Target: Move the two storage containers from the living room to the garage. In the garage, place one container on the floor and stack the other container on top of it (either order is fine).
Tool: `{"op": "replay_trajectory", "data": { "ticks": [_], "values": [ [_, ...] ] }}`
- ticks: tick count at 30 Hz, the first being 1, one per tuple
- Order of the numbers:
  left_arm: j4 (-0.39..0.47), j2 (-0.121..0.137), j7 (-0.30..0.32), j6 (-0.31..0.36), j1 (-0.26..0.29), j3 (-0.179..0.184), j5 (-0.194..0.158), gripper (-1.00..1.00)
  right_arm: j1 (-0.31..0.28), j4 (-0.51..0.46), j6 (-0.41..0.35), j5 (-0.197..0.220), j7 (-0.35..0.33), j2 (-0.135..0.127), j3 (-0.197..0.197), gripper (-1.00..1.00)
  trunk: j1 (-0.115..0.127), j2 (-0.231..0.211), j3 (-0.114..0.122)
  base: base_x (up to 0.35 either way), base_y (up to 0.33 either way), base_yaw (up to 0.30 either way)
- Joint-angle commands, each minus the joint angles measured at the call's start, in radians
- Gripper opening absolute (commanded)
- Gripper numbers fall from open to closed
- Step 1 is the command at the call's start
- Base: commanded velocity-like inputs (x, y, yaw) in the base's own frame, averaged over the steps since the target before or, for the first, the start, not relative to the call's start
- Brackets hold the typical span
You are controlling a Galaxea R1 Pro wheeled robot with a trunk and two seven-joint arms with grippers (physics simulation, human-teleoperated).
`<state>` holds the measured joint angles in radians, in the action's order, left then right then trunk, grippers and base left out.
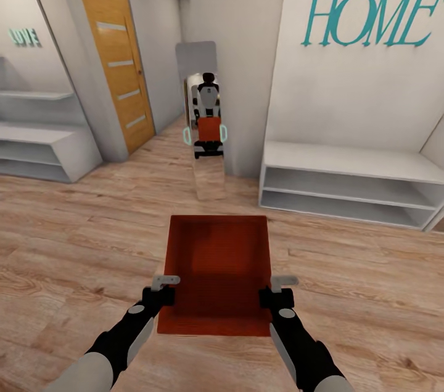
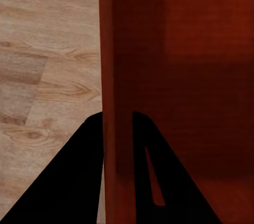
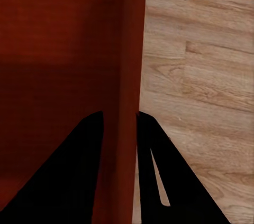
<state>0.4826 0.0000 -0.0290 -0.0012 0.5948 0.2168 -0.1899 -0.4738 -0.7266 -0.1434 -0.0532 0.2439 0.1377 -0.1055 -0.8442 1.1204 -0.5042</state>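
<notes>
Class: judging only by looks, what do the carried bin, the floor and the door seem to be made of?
Storage container: probably matte plastic, uniform orange-red with a faintly streaked bottom. Floor: light wood planks, visible grain and seams. Door: orange-toned wood or veneer, grained, with pale inset strips.

Light wood-plank floor (image 1: 74,244) bears low white shelf units (image 1: 345,191).

Even, bright, diffuse light fills the rendered hallway, without glare. The storage container (image 1: 217,272) darkens toward the end effectors, a soft shadow band crossing its bottom. In both wrist views the fingers (image 2: 63,182) render pure black, slightly soft-edged.
</notes>
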Motion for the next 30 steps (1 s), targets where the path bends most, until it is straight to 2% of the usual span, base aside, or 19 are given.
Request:
{"op": "replay_trajectory", "data": {
  "ticks": [1, 11, 30],
  "values": [
    [-0.001, -0.008, 0.008, -0.001, 0.000, 0.012, -0.013, -1.00, 0.000, -0.002, -0.007, -0.002, -0.001, 0.017, -0.048, -1.00, -0.001, 0.001, -0.001, 0.338, 0.074, 0.000],
    [-0.002, -0.009, 0.008, -0.002, 0.000, 0.012, -0.012, -1.00, 0.000, -0.002, -0.007, -0.003, 0.001, 0.016, -0.048, -1.00, -0.001, 0.001, -0.001, 0.337, 0.077, 0.000],
    [-0.005, -0.009, 0.008, 0.000, -0.007, 0.012, -0.010, -1.00, 0.000, -0.002, -0.007, -0.004, 0.001, 0.016, -0.048, -1.00, -0.001, 0.001, -0.001, 0.327, 0.147, 0.000]
  ]
}}
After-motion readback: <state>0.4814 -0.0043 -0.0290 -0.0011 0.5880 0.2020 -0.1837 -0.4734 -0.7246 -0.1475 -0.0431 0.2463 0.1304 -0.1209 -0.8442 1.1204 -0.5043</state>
